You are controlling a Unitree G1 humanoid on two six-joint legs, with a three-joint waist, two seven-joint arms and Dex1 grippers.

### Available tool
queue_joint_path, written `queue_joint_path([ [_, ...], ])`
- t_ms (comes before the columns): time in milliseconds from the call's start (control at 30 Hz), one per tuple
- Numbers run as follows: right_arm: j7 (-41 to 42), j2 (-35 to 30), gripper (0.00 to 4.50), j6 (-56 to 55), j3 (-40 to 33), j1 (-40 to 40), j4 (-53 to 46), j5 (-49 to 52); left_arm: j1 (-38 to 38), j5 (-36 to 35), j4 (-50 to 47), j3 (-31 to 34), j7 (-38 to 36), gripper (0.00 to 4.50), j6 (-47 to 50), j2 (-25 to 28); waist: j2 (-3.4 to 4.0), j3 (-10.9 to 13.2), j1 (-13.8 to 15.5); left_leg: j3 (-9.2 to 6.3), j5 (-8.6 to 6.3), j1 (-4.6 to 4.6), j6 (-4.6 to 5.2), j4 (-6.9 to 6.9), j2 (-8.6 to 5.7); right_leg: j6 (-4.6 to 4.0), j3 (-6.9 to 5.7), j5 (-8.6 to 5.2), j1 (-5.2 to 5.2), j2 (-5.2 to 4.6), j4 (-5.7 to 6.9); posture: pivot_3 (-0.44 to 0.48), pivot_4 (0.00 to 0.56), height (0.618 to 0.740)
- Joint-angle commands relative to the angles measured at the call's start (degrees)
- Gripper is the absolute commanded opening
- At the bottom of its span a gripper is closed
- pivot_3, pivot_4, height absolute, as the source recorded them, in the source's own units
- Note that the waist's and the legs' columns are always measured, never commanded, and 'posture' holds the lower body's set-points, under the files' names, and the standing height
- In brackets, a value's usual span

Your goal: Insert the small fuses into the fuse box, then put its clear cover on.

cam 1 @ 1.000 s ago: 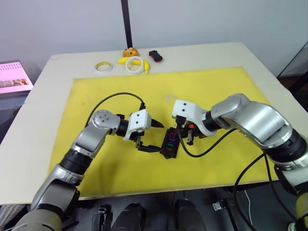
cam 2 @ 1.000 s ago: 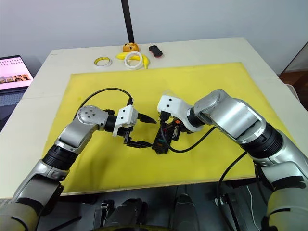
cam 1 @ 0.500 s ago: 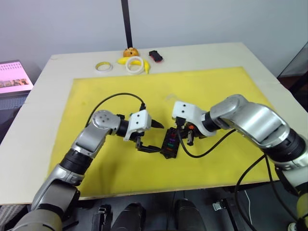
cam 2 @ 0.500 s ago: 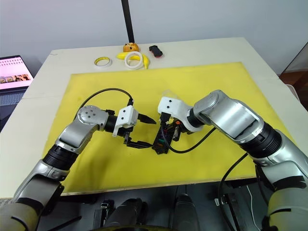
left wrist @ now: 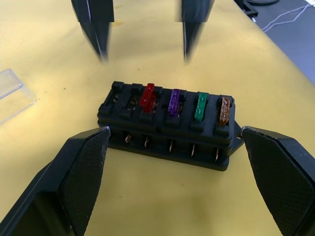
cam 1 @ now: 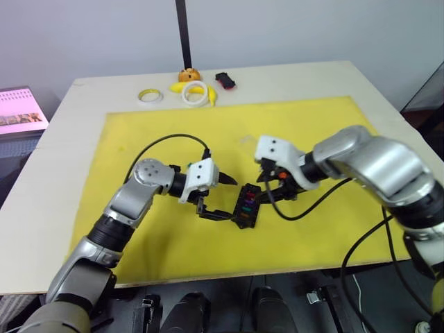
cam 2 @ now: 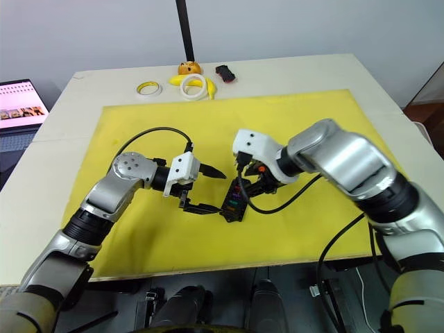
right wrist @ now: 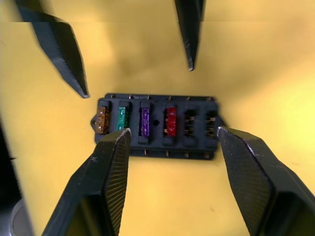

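The black fuse box [cam 1: 246, 206] lies on the yellow mat [cam 1: 139, 139], between my two grippers. Several small fuses stand in its slots: red [left wrist: 147, 96], purple [left wrist: 174, 100], green [left wrist: 200, 105] and orange [left wrist: 225, 108]. Two slots at one end are bare. My left gripper [cam 1: 225, 198] is open and faces the box's long left side without touching it. My right gripper [cam 1: 267, 189] hovers just right of and above the box, open, with nothing between its fingers [right wrist: 106, 172]. The clear cover [left wrist: 12, 93] lies flat on the mat a little beyond the box.
At the table's far edge lie two tape rings [cam 1: 148, 95] [cam 1: 194, 94], a yellow piece [cam 1: 182, 87], an orange object [cam 1: 186, 75] and a black-and-red gadget [cam 1: 224, 80]. A black pole [cam 1: 182, 35] rises behind them. A laptop [cam 2: 17, 104] sits off the left side.
My right gripper has gone from shut over the fuse box to open, and has drawn back slightly up and to the right. The left gripper has not moved.
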Motion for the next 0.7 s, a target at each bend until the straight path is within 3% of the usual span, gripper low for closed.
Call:
queue_joint_path([
  [33, 0.6, -0.5, 2.72, -7.8, -9.9, 6.7, -0.3, 2.2, -1.4, -0.8, -0.8, 1.4, 0.4, 4.50, 0.2, -0.5, -0.07, 0.0, 0.1, -0.02, 0.00, 0.01, 0.00, 0.00, 0.01, 0.00, -0.02, 0.00, 0.02, 0.01, 0.01, 0.000, 0.150, 0.740],
  [167, -5.9, 9.0, 2.72, -16.9, -21.1, 21.7, -2.7, 4.7, -0.8, -1.2, -1.3, 1.7, 0.7, 4.50, 0.5, -0.5, -0.13, -0.1, 0.0, -0.04, 0.00, 0.08, 0.00, -0.03, 0.03, 0.00, -0.06, 0.00, 0.10, 0.02, 0.00, 0.000, 0.150, 0.740],
  [267, -8.9, 13.5, 1.87, -19.6, -23.3, 26.2, -3.4, 5.4, -1.0, -1.3, -1.0, 1.8, 0.6, 4.50, 0.7, -0.4, -0.10, -0.1, -0.4, 0.02, 0.01, 0.06, -0.01, -0.02, 0.03, 0.01, -0.01, 0.00, -0.02, 0.00, 0.11, 0.000, 0.150, 0.740],
  [400, -10.4, 16.3, 0.04, -24.3, -23.0, 29.5, -0.4, 4.4, -1.9, -1.2, -0.6, 1.9, 0.5, 4.50, 1.2, -0.2, -0.11, -0.1, -0.2, 0.01, 0.00, 0.08, -0.01, -0.01, 0.03, 0.01, -0.02, 0.00, 0.00, 0.01, 0.10, 0.000, 0.150, 0.740],
  [700, -13.7, 18.7, 0.04, -25.5, -20.8, 33.2, -0.8, 4.0, -1.6, -0.4, -0.5, 1.4, 0.8, 4.50, 0.1, 0.3, -0.11, -0.1, -0.2, -0.02, 0.00, 0.08, -0.01, 0.01, 0.01, 0.01, -0.02, 0.00, 0.06, 0.01, 0.08, 0.000, 0.150, 0.740],
])
